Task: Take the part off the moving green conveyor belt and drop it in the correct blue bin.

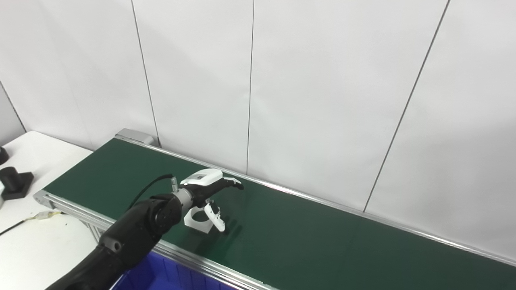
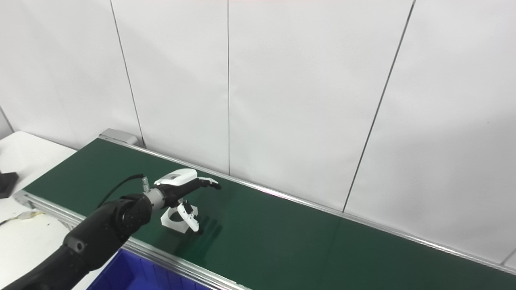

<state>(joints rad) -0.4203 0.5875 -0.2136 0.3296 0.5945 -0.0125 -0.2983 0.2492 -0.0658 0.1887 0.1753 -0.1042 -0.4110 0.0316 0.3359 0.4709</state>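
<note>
Left hand point(image 1: 207, 189) open and empty above the white part point(image 1: 198, 219) on the green belt point(image 1: 306, 237), fingers spread, likely to close around it; blue bin point(image 1: 161, 274) waiting just below.

The green conveyor belt point(image 1: 306, 237) runs diagonally along the white wall, framed by silver rails. A white part point(image 1: 198, 220) with a round hole (partly hidden by the hand) lies on it near the front rail. Left of it, a white surface point(image 1: 36, 161) carries black blocks point(image 1: 15, 182).
</note>
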